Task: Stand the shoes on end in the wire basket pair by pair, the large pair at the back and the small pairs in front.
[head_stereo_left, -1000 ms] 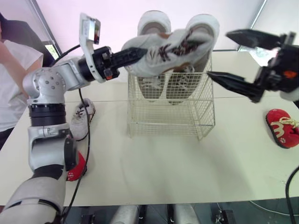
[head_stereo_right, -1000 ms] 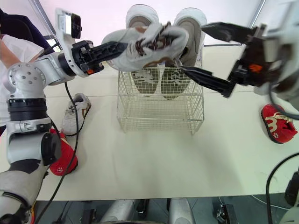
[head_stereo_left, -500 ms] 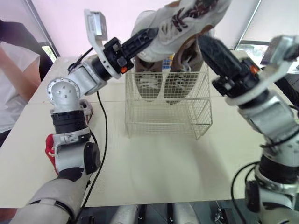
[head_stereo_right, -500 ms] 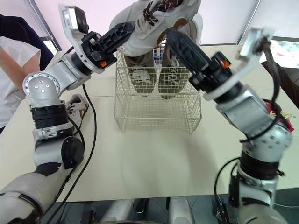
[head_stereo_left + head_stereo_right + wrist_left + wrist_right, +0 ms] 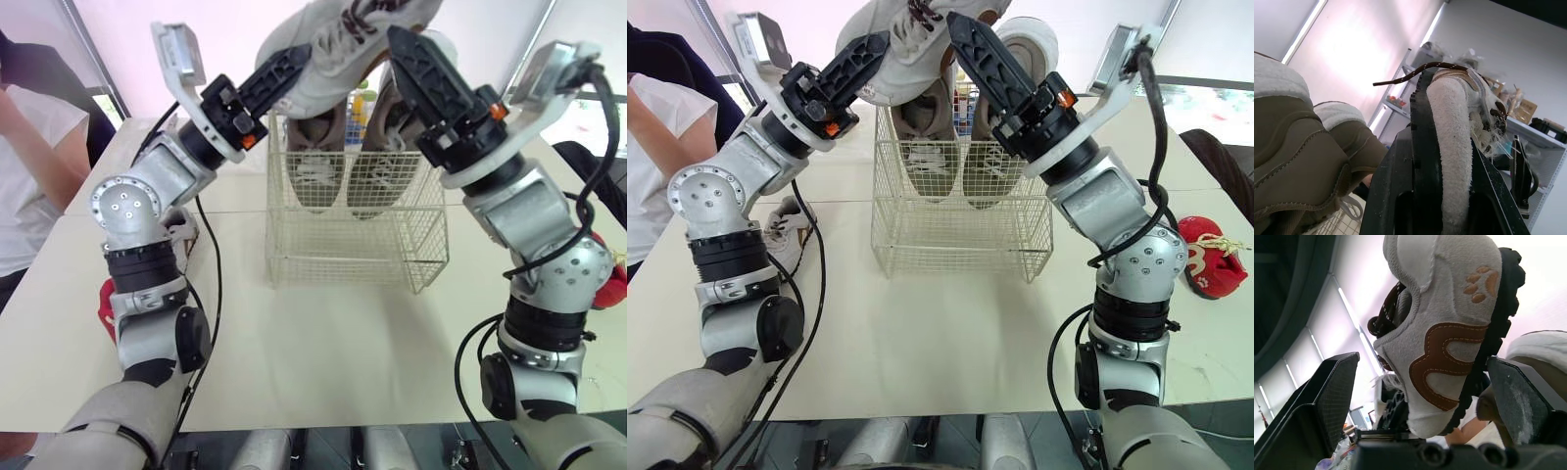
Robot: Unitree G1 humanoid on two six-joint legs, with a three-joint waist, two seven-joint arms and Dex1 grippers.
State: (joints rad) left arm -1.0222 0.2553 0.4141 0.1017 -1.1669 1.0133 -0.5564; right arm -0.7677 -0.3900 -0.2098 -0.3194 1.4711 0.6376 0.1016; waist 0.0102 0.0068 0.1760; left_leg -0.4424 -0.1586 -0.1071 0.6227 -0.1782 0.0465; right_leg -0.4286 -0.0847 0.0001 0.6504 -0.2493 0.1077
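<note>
A white wire basket [image 5: 353, 245] stands mid-table. The large tan-and-grey pair [image 5: 315, 162] stands on end at its back. Above the basket hangs a small white shoe [image 5: 343, 44] with brown laces and brown trim. My left gripper [image 5: 284, 73] is shut on it, one black finger flat along the sole [image 5: 1454, 147]. My right gripper [image 5: 970, 39] has come in from the right and is open. In the right wrist view the shoe [image 5: 1449, 333] lies between its spread fingers [image 5: 1327, 396], with a gap on one side.
Another small white shoe [image 5: 784, 235] lies on the table left of the basket, with a red shoe [image 5: 103, 299] nearer the left edge. A second red shoe [image 5: 1210, 255] lies at the far right. A person [image 5: 29, 147] sits at the table's left side.
My right gripper has swung in from the far right and up to the held shoe, its fingers now on either side of it. The left gripper still holds the shoe, raised a little.
</note>
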